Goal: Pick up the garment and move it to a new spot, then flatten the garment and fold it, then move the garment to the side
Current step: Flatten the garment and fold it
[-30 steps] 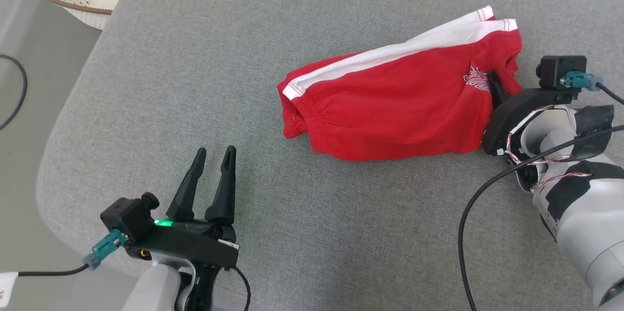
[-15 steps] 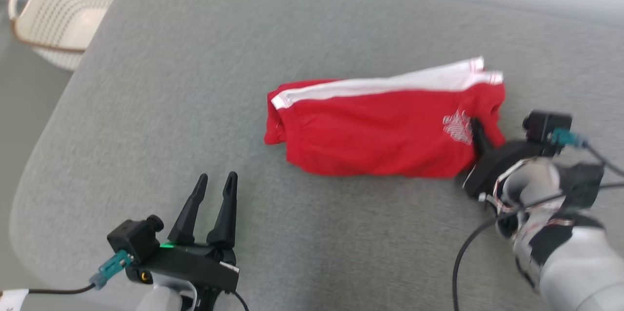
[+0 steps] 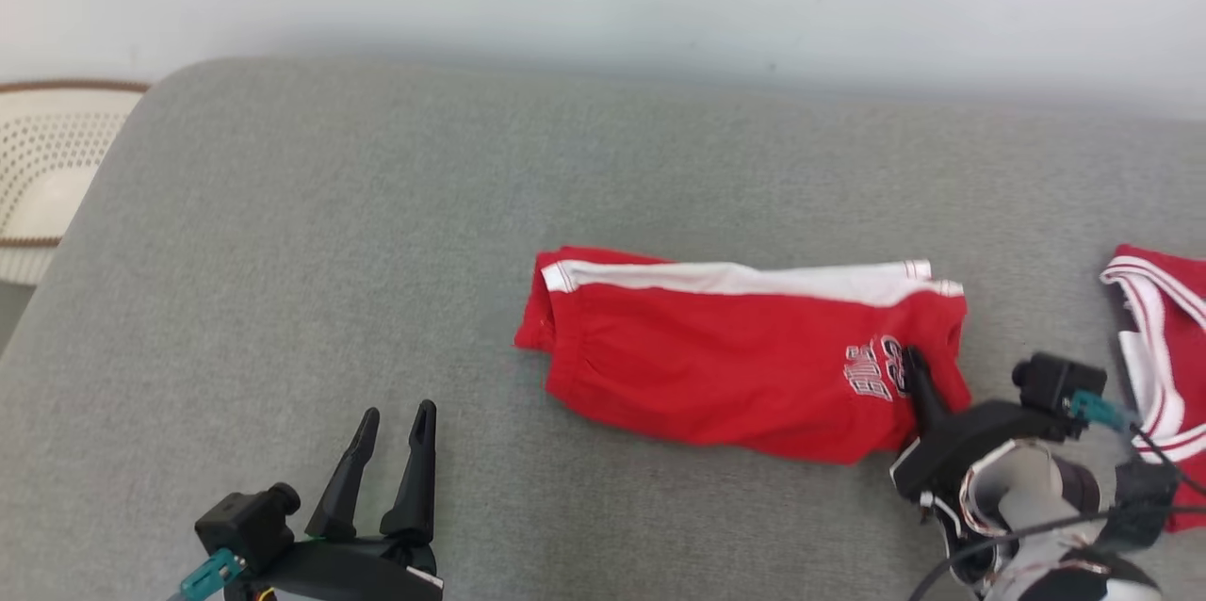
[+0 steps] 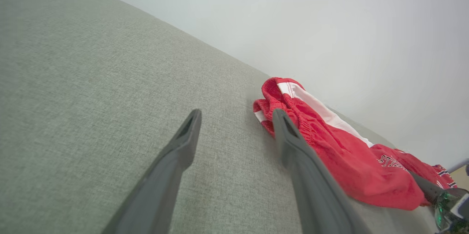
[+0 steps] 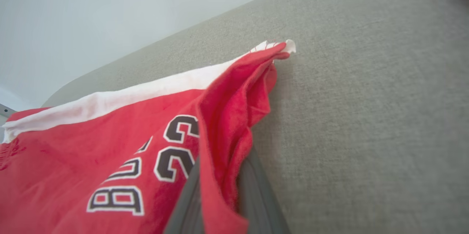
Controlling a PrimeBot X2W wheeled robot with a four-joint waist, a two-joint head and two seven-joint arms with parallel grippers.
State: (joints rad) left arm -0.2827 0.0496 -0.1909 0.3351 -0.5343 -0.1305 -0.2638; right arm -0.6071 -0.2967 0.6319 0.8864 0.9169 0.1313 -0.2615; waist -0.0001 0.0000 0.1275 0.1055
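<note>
While right hand (image 3: 911,362) pinches red shorts (image 3: 725,361) hem, left hand (image 3: 398,411) spread wide, holding nothing.

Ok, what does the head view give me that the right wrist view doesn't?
Head view adds the left pincer, open and apart from the red shorts, and the white basket at far left. Right wrist view adds the readable 23 print and the hem fold clamped between its fingers. Both share the red shorts, the grey cushion, the right pincer shut on the red shorts, and a second red-and-white garment.
</note>
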